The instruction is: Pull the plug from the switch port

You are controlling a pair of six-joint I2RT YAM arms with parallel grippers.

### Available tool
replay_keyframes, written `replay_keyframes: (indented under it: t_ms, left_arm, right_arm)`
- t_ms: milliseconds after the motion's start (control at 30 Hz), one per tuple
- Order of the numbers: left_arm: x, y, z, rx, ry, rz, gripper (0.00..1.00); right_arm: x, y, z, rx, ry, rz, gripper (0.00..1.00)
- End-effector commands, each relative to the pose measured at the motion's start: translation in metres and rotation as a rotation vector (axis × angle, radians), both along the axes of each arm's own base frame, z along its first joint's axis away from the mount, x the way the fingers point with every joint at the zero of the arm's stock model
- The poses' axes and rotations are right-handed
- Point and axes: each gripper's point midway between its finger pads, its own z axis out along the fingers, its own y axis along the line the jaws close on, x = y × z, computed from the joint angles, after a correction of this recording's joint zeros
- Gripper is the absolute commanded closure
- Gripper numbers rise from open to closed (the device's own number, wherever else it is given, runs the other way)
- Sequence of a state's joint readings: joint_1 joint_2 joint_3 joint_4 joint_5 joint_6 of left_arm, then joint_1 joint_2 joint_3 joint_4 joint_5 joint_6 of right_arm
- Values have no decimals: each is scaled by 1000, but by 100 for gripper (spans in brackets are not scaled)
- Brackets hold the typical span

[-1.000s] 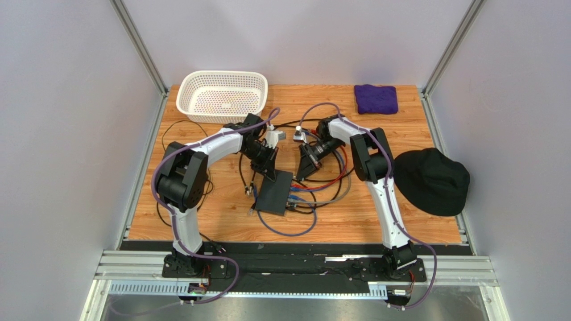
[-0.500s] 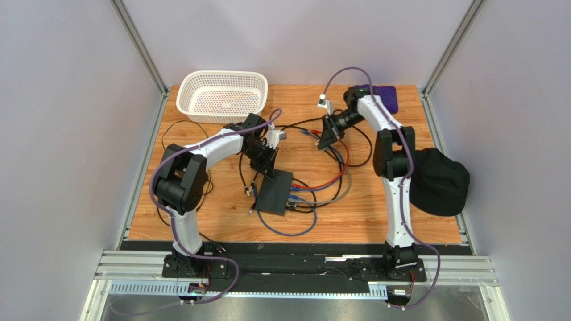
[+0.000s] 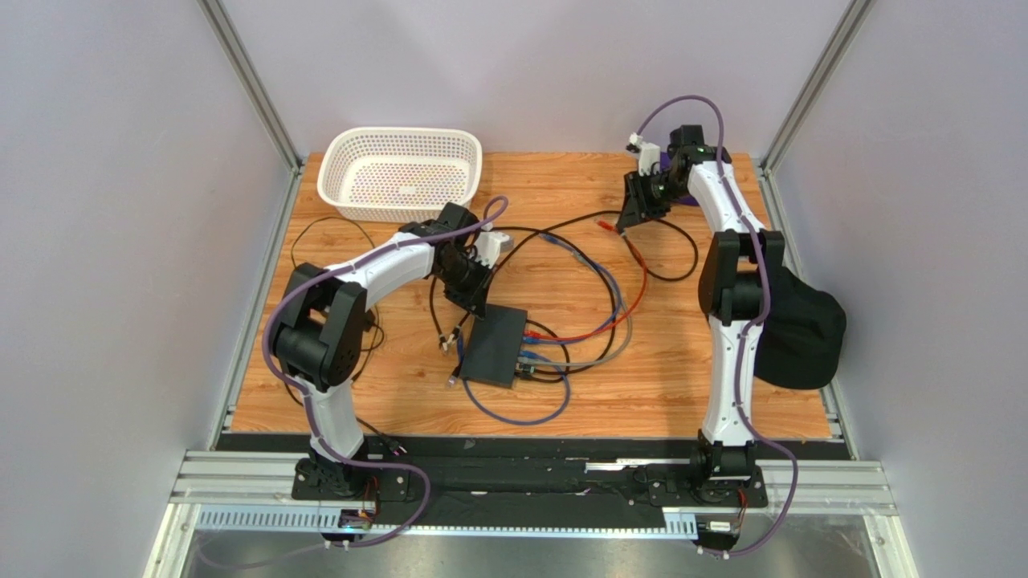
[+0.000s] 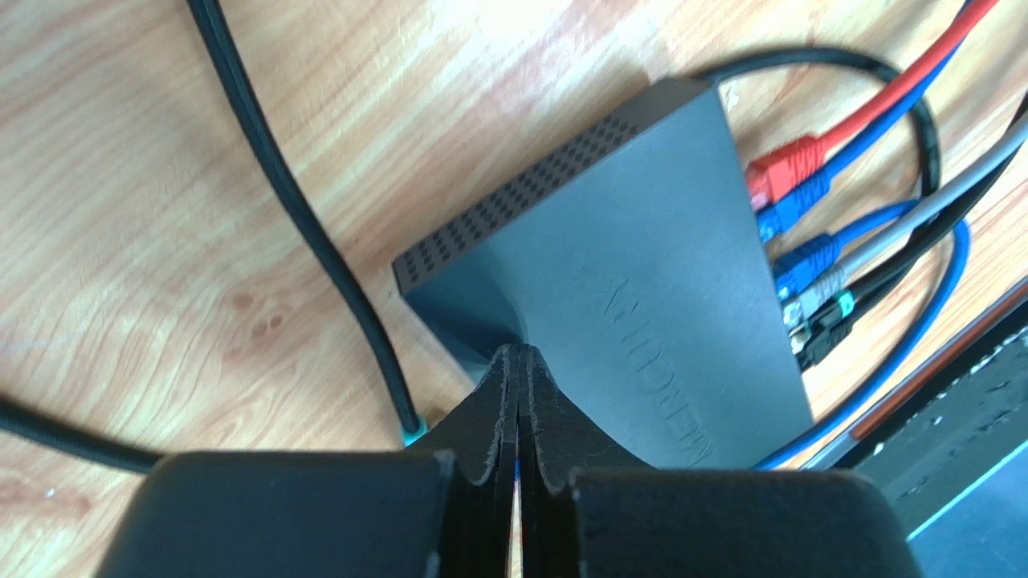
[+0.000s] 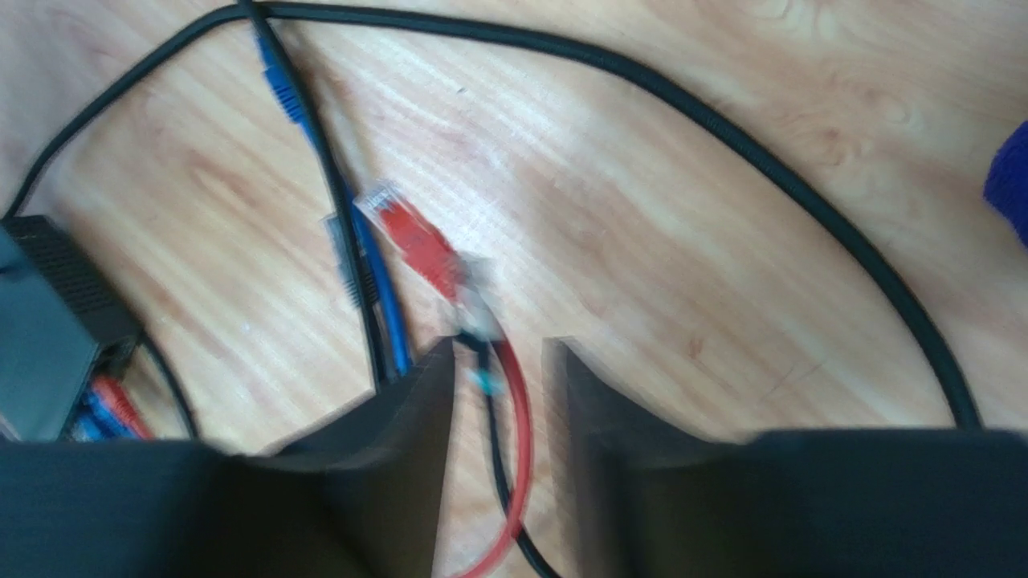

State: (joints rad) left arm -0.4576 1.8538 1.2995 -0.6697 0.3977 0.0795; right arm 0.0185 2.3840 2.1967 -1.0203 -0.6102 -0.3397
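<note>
Since last second: right claw (image 5: pixel 497 349) swung from switch (image 4: pixel 628 301) to upper right, now released. Red plug (image 5: pixel 410 241) lies free on desk (image 5: pixel 724 181). Left claw (image 4: pixel 519 355) clenched empty, pressing on switch. Pull looks done.

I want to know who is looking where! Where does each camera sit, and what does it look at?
Top: high behind the arms, looking down on the table; both arms show, with left gripper and right gripper.
Left wrist: on the left arm, looking past its shut fingers at the switch.
Right wrist: on the right arm, looking between its open fingers at a loose red plug.
Shared: both wrist views show the switch.
</note>
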Motion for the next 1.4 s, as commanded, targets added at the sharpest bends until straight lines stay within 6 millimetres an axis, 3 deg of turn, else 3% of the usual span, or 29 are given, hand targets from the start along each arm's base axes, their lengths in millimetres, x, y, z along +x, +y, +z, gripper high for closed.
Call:
replay_keyframes:
  t_ms: [0,67,100,133,200,233,267,333,367,467,533,633,800,1167,1367]
  left_arm:
    - [-5,12,10,26,-50,-33,100]
    - [-7,11,16,12,-61,-48,100]
    - [-9,11,18,10,-60,-51,100]
    - [-9,11,20,7,-66,-58,100]
    - [-12,9,26,-15,-63,-73,100]
    - [-13,7,29,-27,-68,-88,100]
    - [-16,4,33,-52,-62,-100,100]
    - [-20,0,40,-83,-63,-116,100]
    - [-25,-6,48,-129,-59,-137,99]
    - [-37,-18,57,-223,-28,-190,93]
    - [-41,-20,54,-233,-12,-199,86]
    - [-42,-16,43,-201,14,-183,75]
    - [-44,-10,19,-151,78,-136,68]
    - [-46,5,-27,-13,167,-82,61]
    - [-61,13,-47,16,216,-91,60]
  right_arm:
    - [32,20,20,-31,-121,-46,51]
    - [31,32,41,-7,-157,-29,44]
    - [27,42,64,28,-192,-9,43]
    - [22,48,75,51,-203,8,42]
    - [6,64,92,127,-198,68,41]
    - [-6,72,114,155,-235,109,41]
    - [-25,76,97,179,-170,132,40]
    - [-55,95,107,251,-162,217,39]
    - [-76,100,86,267,-85,236,39]
    - [-124,123,65,310,17,344,39]
    - [-166,137,45,352,159,411,40]
    - [-200,152,29,395,303,466,42]
    - [-219,167,10,429,420,503,47]
    - [-217,180,-23,416,514,469,49]
    - [-218,187,-29,416,526,480,49]
